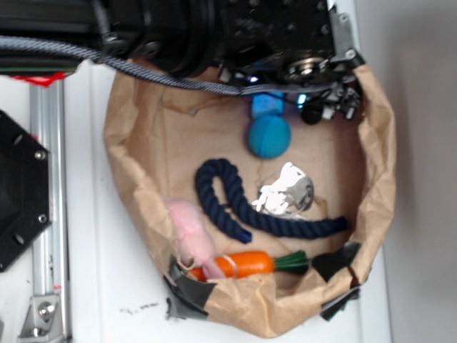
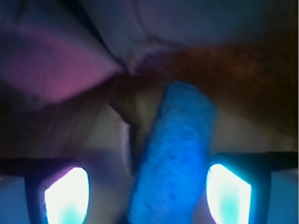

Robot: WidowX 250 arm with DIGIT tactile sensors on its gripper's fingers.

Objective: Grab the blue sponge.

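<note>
Claw (image 2: 147,189) is spread wide, both glowing pads (image 2: 66,196) standing off either side of the blue sponge (image 2: 175,154). Wrist view shows a gap on each side, so nothing is gripped. The sponge runs lengthwise between the pads, tilted a bit toward the upper right, closer to the right pad than the left.

Progress: the approach looks done, with the claw lined up over the sponge. Closing and lifting are still to come. I'd call it a pre-grasp.

From the exterior view, the arm comes in from the top edge, its dark wrist body hanging over the far rim of the paper bag (image 1: 128,143). The claw (image 1: 275,96) sits low there and mostly blocks the sponge (image 1: 266,106); only a small blue corner shows. How close it is to the bag floor I can't tell.

Just below the sponge, touching or nearly touching, is the teal ball (image 1: 270,136). Further out are the navy rope (image 1: 235,200), a shiny silver metal item (image 1: 285,191), a pink plush toy (image 1: 189,229) and a toy carrot (image 1: 246,264) near the bag's front rim. The bag rests on a white counter (image 1: 93,286).
</note>
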